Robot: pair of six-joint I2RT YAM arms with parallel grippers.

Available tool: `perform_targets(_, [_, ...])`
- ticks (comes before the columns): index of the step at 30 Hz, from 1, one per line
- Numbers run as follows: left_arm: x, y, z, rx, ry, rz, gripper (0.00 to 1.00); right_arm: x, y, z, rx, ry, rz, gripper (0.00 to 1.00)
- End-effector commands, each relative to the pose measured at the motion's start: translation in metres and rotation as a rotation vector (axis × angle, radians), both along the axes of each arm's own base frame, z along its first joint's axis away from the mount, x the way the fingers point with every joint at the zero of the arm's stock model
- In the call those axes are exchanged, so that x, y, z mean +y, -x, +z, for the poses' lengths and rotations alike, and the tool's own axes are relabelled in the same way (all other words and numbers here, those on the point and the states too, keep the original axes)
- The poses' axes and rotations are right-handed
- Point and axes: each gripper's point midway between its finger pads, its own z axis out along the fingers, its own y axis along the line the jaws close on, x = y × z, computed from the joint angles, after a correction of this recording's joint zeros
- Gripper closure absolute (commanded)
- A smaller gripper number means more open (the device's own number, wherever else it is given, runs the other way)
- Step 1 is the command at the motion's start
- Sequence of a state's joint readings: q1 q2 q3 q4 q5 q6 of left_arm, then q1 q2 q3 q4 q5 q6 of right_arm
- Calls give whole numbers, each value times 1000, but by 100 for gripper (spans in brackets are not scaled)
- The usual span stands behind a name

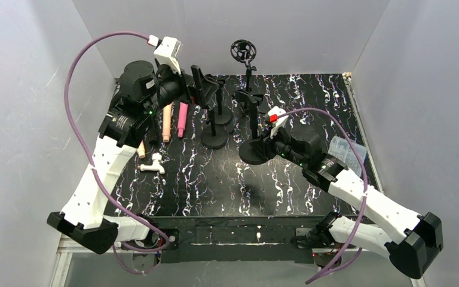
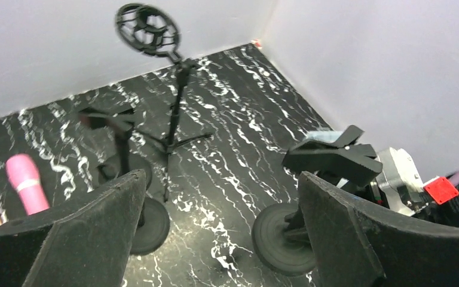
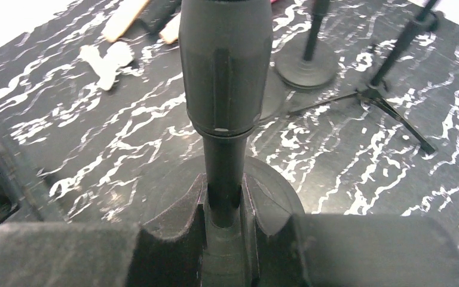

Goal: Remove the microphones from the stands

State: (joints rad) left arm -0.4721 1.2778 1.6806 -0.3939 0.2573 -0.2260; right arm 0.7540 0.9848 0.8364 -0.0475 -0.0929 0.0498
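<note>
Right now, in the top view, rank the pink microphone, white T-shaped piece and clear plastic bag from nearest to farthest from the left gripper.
1. pink microphone, just bases-side of the left gripper.
2. white T-shaped piece, left side, nearer the bases.
3. clear plastic bag, far over on the right.

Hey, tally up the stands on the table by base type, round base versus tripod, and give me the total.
round-base stands: 3
tripod stands: 1
Total: 4
</note>
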Motion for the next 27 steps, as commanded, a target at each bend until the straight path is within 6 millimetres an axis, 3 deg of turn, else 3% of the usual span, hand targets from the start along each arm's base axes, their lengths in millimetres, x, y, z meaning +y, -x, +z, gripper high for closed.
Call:
perform_targets(1, [29, -6, -18, 66, 31, 196, 2, -10, -45, 41, -173, -211, -202, 99])
perform_targets(7, [26, 14, -50, 172, 76, 158, 2, -23, -81, 13, -257, -300, -361, 99])
perform_targets(14, [23, 37, -85, 277, 100, 117, 2, -31, -121, -21, -285, -321, -415, 99])
perform_targets(22, [18, 51, -103, 360, 100, 72, 2, -29, -160, -57, -317, -287, -435, 99])
perform_targets(27, [15, 56, -111, 393, 94, 54, 2, -24, -180, -68, -359, -292, -455, 99])
